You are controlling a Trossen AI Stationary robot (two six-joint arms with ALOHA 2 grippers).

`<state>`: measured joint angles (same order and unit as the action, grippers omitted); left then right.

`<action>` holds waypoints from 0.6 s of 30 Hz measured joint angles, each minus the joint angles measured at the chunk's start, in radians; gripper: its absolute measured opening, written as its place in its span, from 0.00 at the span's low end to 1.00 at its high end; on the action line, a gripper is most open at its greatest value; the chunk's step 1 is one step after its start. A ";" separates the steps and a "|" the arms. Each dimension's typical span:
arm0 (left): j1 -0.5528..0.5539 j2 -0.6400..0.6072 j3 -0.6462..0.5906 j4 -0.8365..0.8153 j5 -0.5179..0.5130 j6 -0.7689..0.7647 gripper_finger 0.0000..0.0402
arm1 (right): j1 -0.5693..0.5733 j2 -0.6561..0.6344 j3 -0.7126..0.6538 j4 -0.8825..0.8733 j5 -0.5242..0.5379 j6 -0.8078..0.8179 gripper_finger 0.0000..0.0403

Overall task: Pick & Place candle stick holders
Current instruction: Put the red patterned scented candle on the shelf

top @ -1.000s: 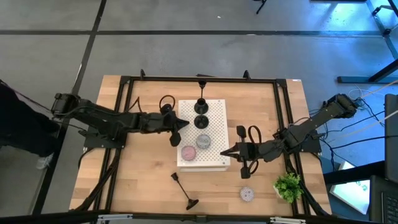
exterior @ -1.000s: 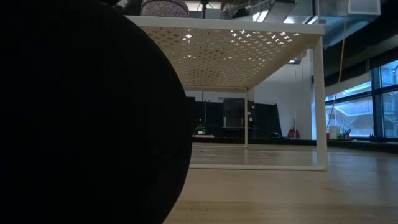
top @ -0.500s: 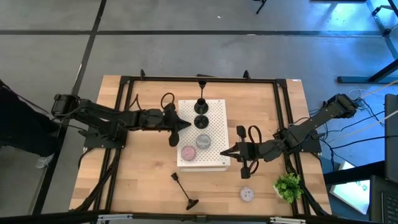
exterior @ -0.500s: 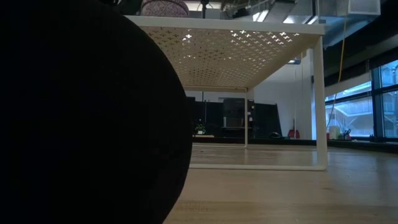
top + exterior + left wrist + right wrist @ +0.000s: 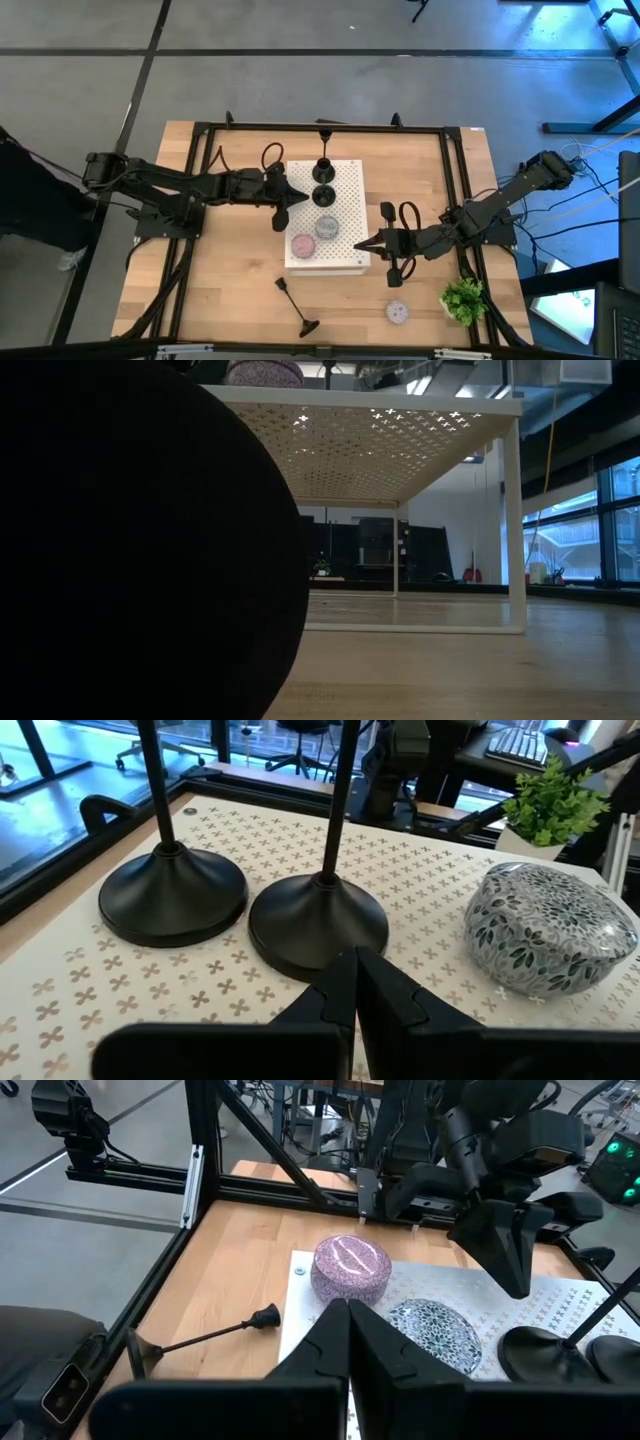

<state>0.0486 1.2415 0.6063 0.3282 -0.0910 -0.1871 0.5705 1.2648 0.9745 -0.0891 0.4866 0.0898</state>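
Two black candle stick holders (image 5: 323, 168) (image 5: 324, 195) stand upright on their round bases on the white perforated board (image 5: 348, 258). A grey puck (image 5: 328, 227) and a pink puck (image 5: 302, 245) also lie on the board. A third black holder (image 5: 297, 305) lies on its side on the table near the front edge. A lavender puck (image 5: 397, 312) lies on the table to its right. My left gripper (image 5: 296, 197) is shut and empty at the board's left edge, its tips (image 5: 355, 982) just short of the nearer holder's base (image 5: 318, 925). My right gripper (image 5: 366, 245) is shut and empty at the board's near right corner.
A small green plant (image 5: 463, 298) stands at the table's near right corner. A black frame (image 5: 320, 127) runs around the table. In the low view the fallen holder's base (image 5: 140, 540) fills the left half, and the board (image 5: 400, 420) stands raised on thin legs.
My left gripper has gone a little toward the table's far edge and toward the board, staying shut. The holders and pucks have kept still.
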 joint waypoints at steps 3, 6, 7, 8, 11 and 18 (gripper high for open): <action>0.000 0.000 0.000 0.003 -0.001 -0.001 0.00 | 0.000 0.000 0.000 0.000 0.000 0.000 0.00; -0.024 0.000 0.000 0.005 -0.026 -0.018 0.00 | 0.000 0.000 0.000 0.003 0.000 0.000 0.00; -0.036 0.000 0.001 0.013 -0.031 -0.011 0.00 | 0.000 0.000 0.000 0.002 0.000 0.000 0.00; -0.044 0.000 0.012 0.002 -0.019 -0.002 0.00 | 0.000 0.000 0.000 0.002 0.000 0.000 0.00; -0.047 -0.027 0.070 -0.046 0.040 0.000 0.00 | 0.000 0.000 0.000 -0.005 -0.018 0.000 0.00; -0.106 -0.011 0.119 -0.098 -0.063 0.077 0.00 | -0.003 0.000 0.000 -0.009 -0.023 0.000 0.00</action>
<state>-0.0571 1.2304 0.7250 0.2302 -0.1535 -0.1105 0.5674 1.2648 0.9745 -0.0978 0.4633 0.0898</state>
